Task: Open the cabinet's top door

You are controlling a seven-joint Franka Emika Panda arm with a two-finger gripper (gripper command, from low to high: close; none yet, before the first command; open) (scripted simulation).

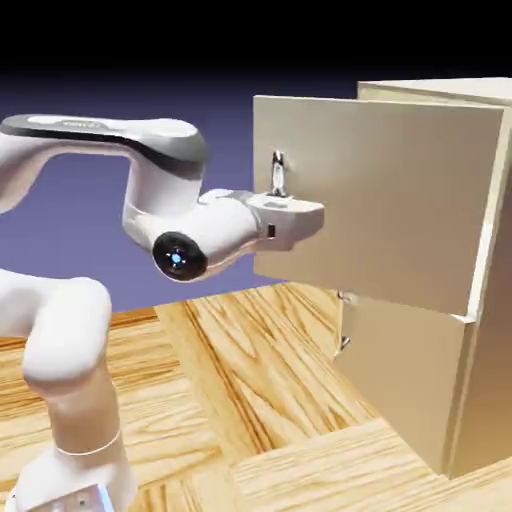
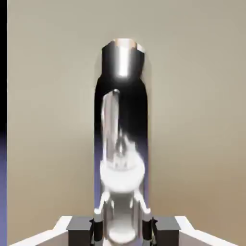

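Currently, your hand (image 2: 122, 226): clamped on the handle (image 1: 278, 174)
Top door (image 1: 375, 200): swung partly out from the cabinet (image 1: 490, 380), above the lower door (image 1: 400, 370)
Risk: pulling straight instead of following the hinge arc could slip your grip

Behind everything, a plain blue-violet backdrop (image 1: 80, 230) darkens upward into black across the exterior view's top, above a light wooden floor (image 1: 240, 400) of streaky-grained panels set at differing angles, brightly lit.
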